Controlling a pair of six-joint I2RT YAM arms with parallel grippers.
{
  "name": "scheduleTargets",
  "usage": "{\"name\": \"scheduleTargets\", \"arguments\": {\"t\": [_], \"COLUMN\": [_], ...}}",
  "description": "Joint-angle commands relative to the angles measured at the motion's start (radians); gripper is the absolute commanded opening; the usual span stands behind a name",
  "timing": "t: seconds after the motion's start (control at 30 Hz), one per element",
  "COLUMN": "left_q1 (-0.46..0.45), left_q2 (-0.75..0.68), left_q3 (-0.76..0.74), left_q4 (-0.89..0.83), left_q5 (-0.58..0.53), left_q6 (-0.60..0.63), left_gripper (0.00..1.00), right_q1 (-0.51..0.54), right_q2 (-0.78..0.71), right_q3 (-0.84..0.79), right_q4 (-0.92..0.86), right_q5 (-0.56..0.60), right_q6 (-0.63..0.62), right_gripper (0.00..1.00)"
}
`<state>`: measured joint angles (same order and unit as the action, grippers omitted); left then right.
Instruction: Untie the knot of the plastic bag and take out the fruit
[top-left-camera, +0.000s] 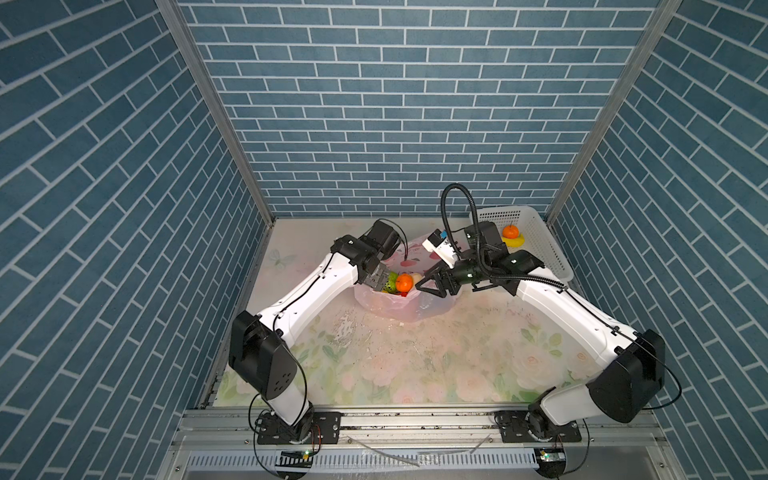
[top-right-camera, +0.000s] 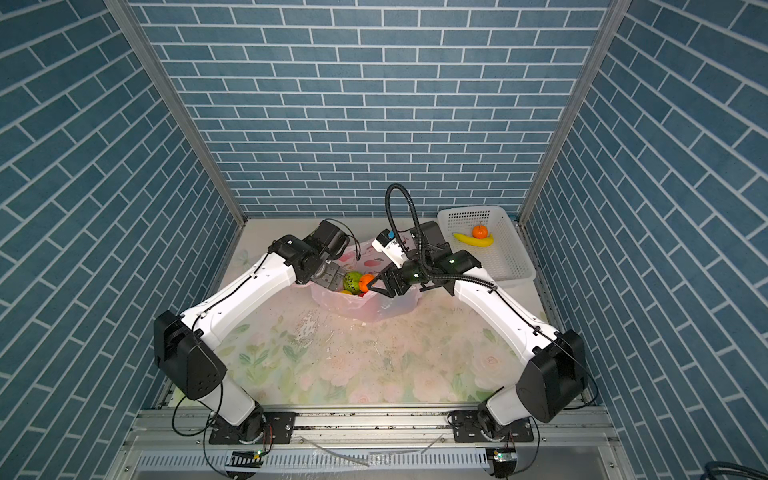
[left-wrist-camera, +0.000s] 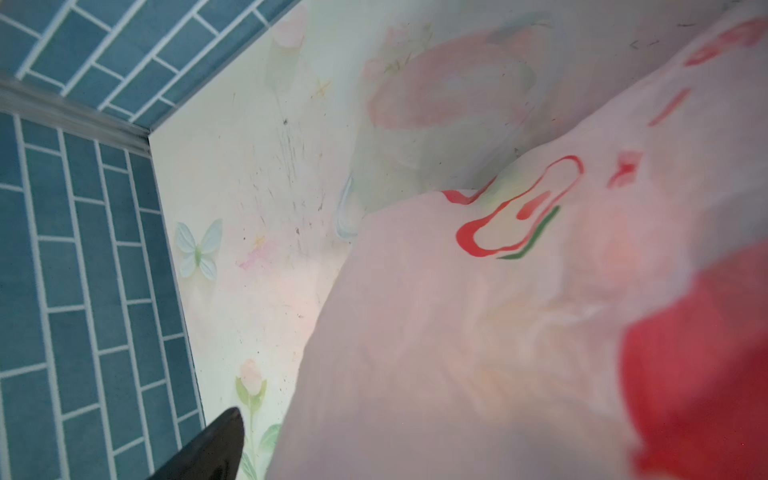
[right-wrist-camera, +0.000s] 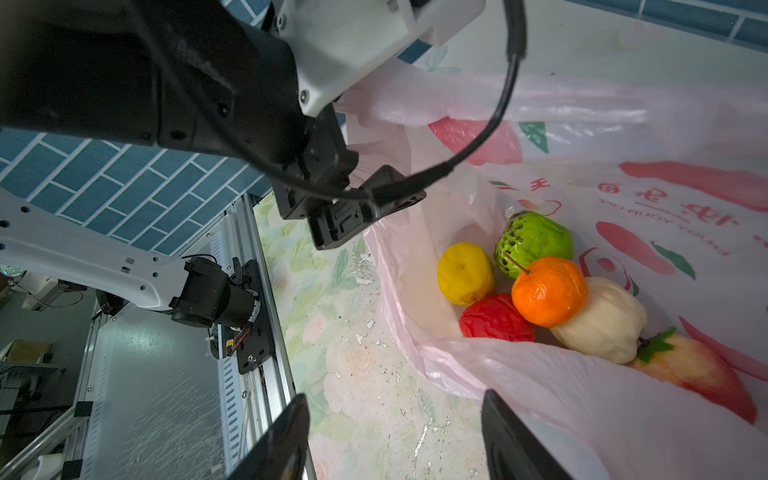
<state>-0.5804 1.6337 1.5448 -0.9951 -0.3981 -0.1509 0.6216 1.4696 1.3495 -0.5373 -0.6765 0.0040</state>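
A thin, translucent pink plastic bag (top-left-camera: 401, 309), printed with red shapes and crinkling softly, is sitting near the back middle of the floral-printed tabletop (top-left-camera: 415, 365) with its mouth gaping upward. The right wrist view is showing six toy fruits crowding together inside it. These are a bumpy, scaly light green fruit (right-wrist-camera: 534, 245) and a glossy round orange tangerine (right-wrist-camera: 548, 291) with a thin stem, lying on top of its neighbours. With them are a dimpled yellow lemon (right-wrist-camera: 465, 274), a wrinkled red apple (right-wrist-camera: 496, 318), a lumpy cream fruit (right-wrist-camera: 602, 320) and a peach-red strawberry (right-wrist-camera: 698, 374) with a green leaf cap, half under the near fold of film. The left gripper (top-left-camera: 379, 283) is standing at the bag's left rim with its jaws spread wide. Its own wrist view is showing only one dark fingertip (left-wrist-camera: 216, 444) beside the film, and blurred pink plastic is hiding the rest. The right gripper (right-wrist-camera: 395, 397) is hovering at the right rim, its two dark matte fingers parted with nothing between them. In the back right corner a white perforated rectangular plastic basket (top-right-camera: 469, 216) is holding a long smooth yellow banana (top-right-camera: 473, 240) and a second tangerine (top-right-camera: 479, 232), the two touching.
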Motion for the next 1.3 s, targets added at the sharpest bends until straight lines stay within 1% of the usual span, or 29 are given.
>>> {"name": "scheduleTargets", "arguments": {"t": [0.0,0.07,0.13,0.2,0.27,0.33,0.47,0.57,0.67,0.73,0.87,1.03,1.07,1.17,1.27], "left_q1": [0.042,0.054,0.070,0.089,0.097,0.097,0.097,0.097,0.094,0.088,0.071,0.065,0.063,0.053,0.041], "left_q2": [-0.049,-0.052,-0.055,-0.061,-0.064,-0.066,-0.074,-0.089,-0.106,-0.112,-0.120,-0.154,-0.156,-0.161,-0.167], "left_q3": [-0.044,-0.056,-0.066,-0.072,-0.071,-0.072,-0.078,-0.080,-0.079,-0.071,-0.062,-0.084,-0.088,-0.098,-0.117], "left_q4": [0.084,0.092,0.093,0.090,0.080,0.070,0.066,0.086,0.118,0.132,0.153,0.209,0.218,0.247,0.282], "left_q5": [0.039,0.058,0.069,0.091,0.105,0.123,0.175,0.232,0.295,0.327,0.355,0.369,0.371,0.374,0.374], "left_q6": [-0.062,-0.076,-0.086,-0.090,-0.090,-0.087,-0.101,-0.116,-0.126,-0.131,-0.137,-0.157,-0.161,-0.173,-0.186], "left_gripper": [1.00,0.98,0.89,0.74,0.54,0.41,0.18,0.05,0.00,0.00,0.00,0.00,0.00,0.00,0.00], "right_q1": [-0.003,-0.003,-0.003,-0.003,-0.003,-0.003,-0.003,0.001,0.019,0.035,0.060,0.064,0.065,0.067,0.067], "right_q2": [-0.028,-0.028,-0.028,-0.028,-0.023,-0.019,0.000,0.022,0.059,0.085,0.165,0.285,0.302,0.355,0.413], "right_q3": [0.042,0.040,0.036,0.036,0.037,0.041,0.070,0.111,0.162,0.189,0.252,0.334,0.339,0.351,0.359], "right_q4": [0.019,0.018,0.022,0.023,0.026,0.026,0.026,0.022,0.014,0.015,-0.016,-0.119,-0.123,-0.113,-0.067], "right_q5": [0.001,0.002,0.003,0.004,0.004,0.006,0.012,0.007,0.010,0.011,0.073,0.204,0.222,0.326,0.449], "right_q6": [0.015,0.015,0.017,0.018,0.018,0.018,0.023,0.042,0.068,0.084,0.135,0.145,0.143,0.162,0.198], "right_gripper": [0.65,0.65,0.65,0.66,0.66,0.66,0.66,0.66,0.66,0.66,0.65,0.63,0.63,0.63,0.65]}}
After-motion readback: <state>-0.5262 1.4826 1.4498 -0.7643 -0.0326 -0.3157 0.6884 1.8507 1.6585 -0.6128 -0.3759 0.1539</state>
